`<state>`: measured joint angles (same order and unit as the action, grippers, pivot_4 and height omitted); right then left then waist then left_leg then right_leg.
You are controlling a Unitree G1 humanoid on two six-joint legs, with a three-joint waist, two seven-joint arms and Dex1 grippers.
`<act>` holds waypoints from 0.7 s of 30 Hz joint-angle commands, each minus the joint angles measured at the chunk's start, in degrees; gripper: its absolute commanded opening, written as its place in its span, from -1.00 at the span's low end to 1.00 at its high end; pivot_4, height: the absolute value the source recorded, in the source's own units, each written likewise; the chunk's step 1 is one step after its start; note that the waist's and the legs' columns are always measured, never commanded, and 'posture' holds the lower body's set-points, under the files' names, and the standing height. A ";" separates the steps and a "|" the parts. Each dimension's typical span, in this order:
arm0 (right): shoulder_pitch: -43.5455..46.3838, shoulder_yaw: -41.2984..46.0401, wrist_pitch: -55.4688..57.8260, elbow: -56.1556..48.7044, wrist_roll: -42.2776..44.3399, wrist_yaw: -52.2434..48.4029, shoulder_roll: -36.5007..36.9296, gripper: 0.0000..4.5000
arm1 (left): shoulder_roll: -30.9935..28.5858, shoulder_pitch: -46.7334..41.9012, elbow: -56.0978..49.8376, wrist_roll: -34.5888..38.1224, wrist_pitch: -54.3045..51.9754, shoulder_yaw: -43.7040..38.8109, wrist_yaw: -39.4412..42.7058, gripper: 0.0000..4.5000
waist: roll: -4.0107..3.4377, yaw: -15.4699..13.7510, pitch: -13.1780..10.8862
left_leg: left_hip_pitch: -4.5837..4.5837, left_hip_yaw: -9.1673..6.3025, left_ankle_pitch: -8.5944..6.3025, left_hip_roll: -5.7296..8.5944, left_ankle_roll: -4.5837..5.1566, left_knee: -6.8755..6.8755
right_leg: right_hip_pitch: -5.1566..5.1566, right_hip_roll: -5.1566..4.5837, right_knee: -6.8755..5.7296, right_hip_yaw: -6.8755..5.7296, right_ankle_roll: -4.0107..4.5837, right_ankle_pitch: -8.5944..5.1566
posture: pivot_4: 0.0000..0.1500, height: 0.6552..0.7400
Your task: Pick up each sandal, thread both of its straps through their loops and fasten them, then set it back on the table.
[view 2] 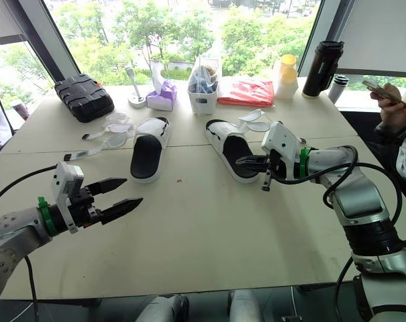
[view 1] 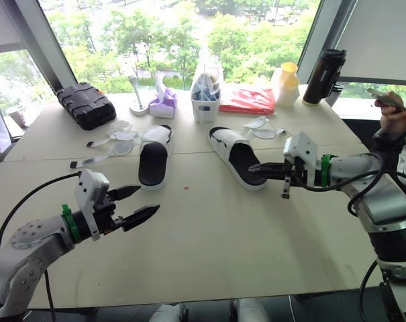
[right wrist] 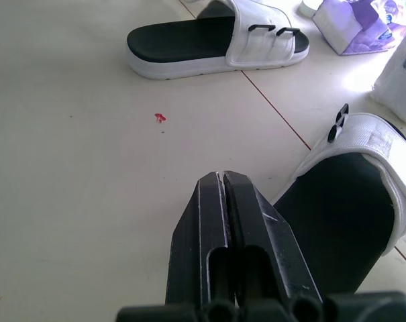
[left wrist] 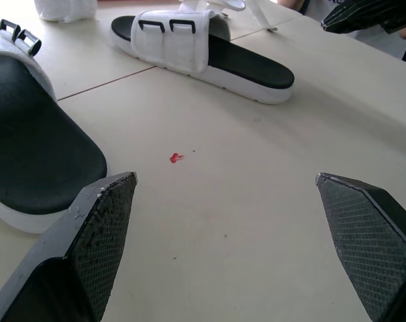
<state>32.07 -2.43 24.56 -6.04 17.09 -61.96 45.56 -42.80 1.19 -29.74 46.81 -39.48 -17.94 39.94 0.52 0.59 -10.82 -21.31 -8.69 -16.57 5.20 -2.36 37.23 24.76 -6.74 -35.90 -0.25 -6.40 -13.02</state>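
Observation:
Two white sandals with black footbeds lie flat on the table. The left sandal (view 1: 154, 161) has its loose straps (view 1: 102, 149) trailing off to its left side. The right sandal (view 1: 237, 157) has straps (view 1: 264, 127) spread behind it. My left gripper (view 1: 137, 204) hovers open over the table, in front of the left sandal and apart from it. My right gripper (view 1: 255, 168) is shut with nothing in it, its tips just above the heel end of the right sandal (right wrist: 353, 201). The left wrist view looks between the wide-apart fingers (left wrist: 98, 228) at both sandals.
Along the far edge stand a black case (view 1: 86, 104), a purple tissue pack (view 1: 164, 104), a white holder (view 1: 205, 94), a red packet (view 1: 248, 100), a yellow-capped bottle (view 1: 286, 82) and a black flask (view 1: 323, 76). A person's hand holding a phone (view 1: 389, 107) is at far right.

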 commanded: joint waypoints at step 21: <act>1.69 0.83 -1.55 -1.37 -0.11 1.62 -0.55 -1.00 | -0.20 -0.96 -1.69 2.70 -1.12 -1.48 -0.64 0.97 | 0.00 0.01 0.00 | 0.00 0.00 0.00 0.00 0.00 0.00 | 0.00 0.00 0.00 0.00 0.00 0.00 | 1.00 1.00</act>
<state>32.08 -2.48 24.04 -6.03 16.97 -60.76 45.22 -42.77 0.65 -29.82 48.97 -41.06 -18.19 39.44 0.52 0.60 -10.82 -21.31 -8.68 -16.56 5.20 -2.36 37.23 24.76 -6.74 -35.91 -0.24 -6.41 -13.02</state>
